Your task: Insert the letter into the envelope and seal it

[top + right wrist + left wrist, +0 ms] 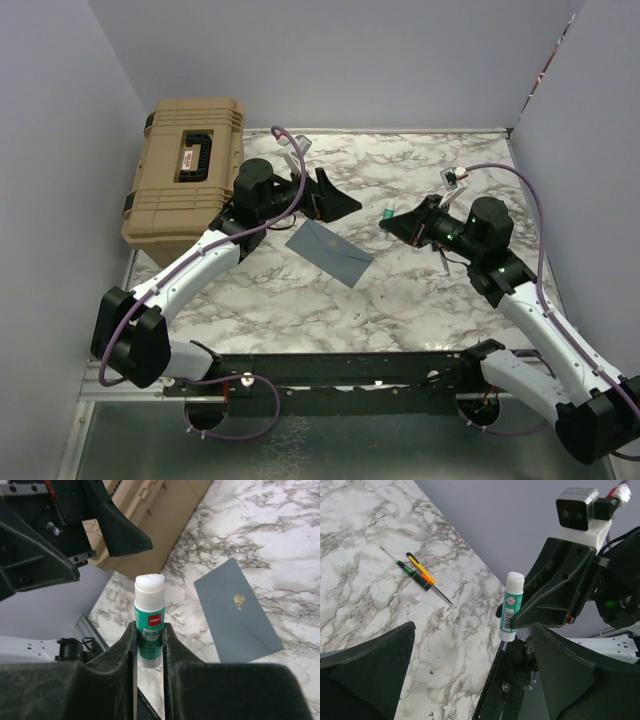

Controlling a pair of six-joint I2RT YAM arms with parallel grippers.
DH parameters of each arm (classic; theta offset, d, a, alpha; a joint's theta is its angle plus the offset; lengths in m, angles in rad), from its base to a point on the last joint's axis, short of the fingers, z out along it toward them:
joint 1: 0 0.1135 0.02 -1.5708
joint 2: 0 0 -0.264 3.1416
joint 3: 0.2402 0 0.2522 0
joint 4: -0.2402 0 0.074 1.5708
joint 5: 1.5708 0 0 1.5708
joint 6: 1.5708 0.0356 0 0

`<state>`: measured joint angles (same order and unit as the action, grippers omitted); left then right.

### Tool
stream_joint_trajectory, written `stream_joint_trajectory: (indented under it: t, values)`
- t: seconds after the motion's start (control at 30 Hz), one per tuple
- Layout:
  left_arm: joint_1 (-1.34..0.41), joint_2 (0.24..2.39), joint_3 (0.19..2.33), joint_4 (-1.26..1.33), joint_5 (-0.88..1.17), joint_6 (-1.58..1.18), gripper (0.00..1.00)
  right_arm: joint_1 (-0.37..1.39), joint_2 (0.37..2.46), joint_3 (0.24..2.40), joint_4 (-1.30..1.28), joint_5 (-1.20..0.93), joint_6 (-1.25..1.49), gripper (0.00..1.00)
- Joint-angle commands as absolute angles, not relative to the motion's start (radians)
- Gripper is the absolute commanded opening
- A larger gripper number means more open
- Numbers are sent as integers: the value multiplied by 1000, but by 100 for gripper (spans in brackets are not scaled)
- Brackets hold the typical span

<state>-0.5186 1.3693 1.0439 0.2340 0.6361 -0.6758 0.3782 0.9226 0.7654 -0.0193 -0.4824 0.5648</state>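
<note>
The slate blue-grey envelope (328, 250) lies flat on the marble table, its flap down and a small gold mark on it; it also shows in the right wrist view (237, 612). The letter is not in view. My right gripper (398, 222) is shut on a green and white glue stick (149, 620), upright, uncapped, white glue showing on top, held above the table right of the envelope. The stick also shows in the left wrist view (511, 607). My left gripper (340, 198) is open and empty, above the envelope's far end, facing the right gripper (149, 630).
A big tan hard case (185, 175) stands at the back left of the marble table (420, 300). Two thin screwdrivers (417, 575) lie on the table. A black rail (350, 370) runs along the near edge. Grey walls close in the sides and back.
</note>
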Motion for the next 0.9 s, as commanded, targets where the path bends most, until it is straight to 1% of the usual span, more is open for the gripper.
stream_joint_trajectory:
  t: [0.0, 0.1, 0.23, 0.4, 0.6, 0.63, 0.7, 0.73, 0.87]
  values:
    - [-536, 1323, 1008, 367, 647, -724, 99, 379, 888, 739, 135, -523, 711, 2]
    - [-546, 1315, 1003, 403, 684, -730, 99, 379, 905, 752, 164, -556, 722, 2]
    - [-549, 1306, 1007, 419, 721, -707, 96, 379, 935, 758, 212, -598, 731, 2]
    - [-553, 1311, 1012, 426, 724, -713, 87, 379, 955, 767, 253, -682, 716, 2]
    - [-579, 1337, 1006, 463, 738, -739, 79, 379, 991, 808, 222, -770, 673, 2]
    - [-584, 1342, 1007, 469, 738, -745, 76, 379, 995, 811, 220, -781, 667, 2]
    - [-595, 1354, 1009, 485, 736, -762, 63, 378, 1001, 818, 212, -795, 654, 2]
    - [-601, 1360, 1009, 492, 738, -773, 59, 379, 1006, 821, 211, -805, 650, 2]
    - [-623, 1380, 1011, 513, 746, -805, 55, 378, 1021, 826, 209, -818, 644, 1]
